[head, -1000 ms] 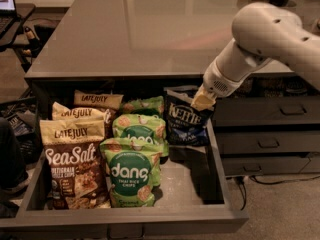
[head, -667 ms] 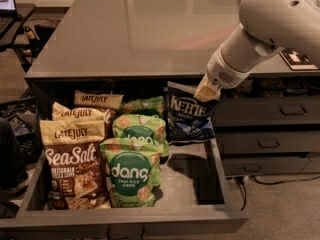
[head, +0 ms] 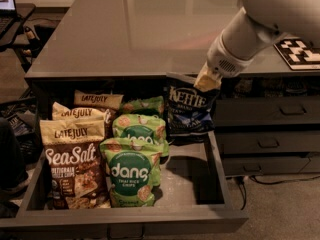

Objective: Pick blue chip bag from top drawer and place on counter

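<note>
The blue chip bag (head: pixel 187 106) is dark navy with white "KETTLE" lettering. It hangs upright above the back right of the open top drawer (head: pixel 125 216), its bottom just over the drawer floor. My gripper (head: pixel 206 79) is shut on the bag's top edge, with the white arm reaching in from the upper right. The glossy grey counter (head: pixel 130 29) lies just behind the bag, whose top edge reaches about level with the counter's front edge.
Green "dang" bags (head: pixel 131 171) stand mid-drawer. Brown Late July and Sea Salt bags (head: pixel 70 166) fill the left side. Narrower handled drawers (head: pixel 267 143) are at the right. A black-and-white marker tag (head: pixel 300 51) lies on the counter's right.
The gripper has risen, lifting the chip bag with it up from the drawer floor toward the counter edge.
</note>
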### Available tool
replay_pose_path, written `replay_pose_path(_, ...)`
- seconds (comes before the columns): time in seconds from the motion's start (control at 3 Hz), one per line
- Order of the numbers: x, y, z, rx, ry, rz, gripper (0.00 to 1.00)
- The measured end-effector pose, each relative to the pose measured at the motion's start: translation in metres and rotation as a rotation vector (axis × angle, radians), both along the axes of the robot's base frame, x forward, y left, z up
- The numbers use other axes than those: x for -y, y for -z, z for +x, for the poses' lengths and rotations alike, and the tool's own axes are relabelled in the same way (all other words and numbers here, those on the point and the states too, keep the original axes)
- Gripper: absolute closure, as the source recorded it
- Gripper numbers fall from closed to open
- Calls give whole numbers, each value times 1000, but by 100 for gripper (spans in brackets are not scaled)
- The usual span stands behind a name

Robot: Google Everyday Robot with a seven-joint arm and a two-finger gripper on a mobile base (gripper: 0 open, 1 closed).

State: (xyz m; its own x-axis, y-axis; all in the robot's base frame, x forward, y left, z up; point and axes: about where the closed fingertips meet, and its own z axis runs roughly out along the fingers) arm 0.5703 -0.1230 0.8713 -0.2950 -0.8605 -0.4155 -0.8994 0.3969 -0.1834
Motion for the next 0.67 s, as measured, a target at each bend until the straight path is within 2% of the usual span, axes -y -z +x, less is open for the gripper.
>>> replay_pose_path(0.67, -10, -78, 37, 128, -30, -54, 100)
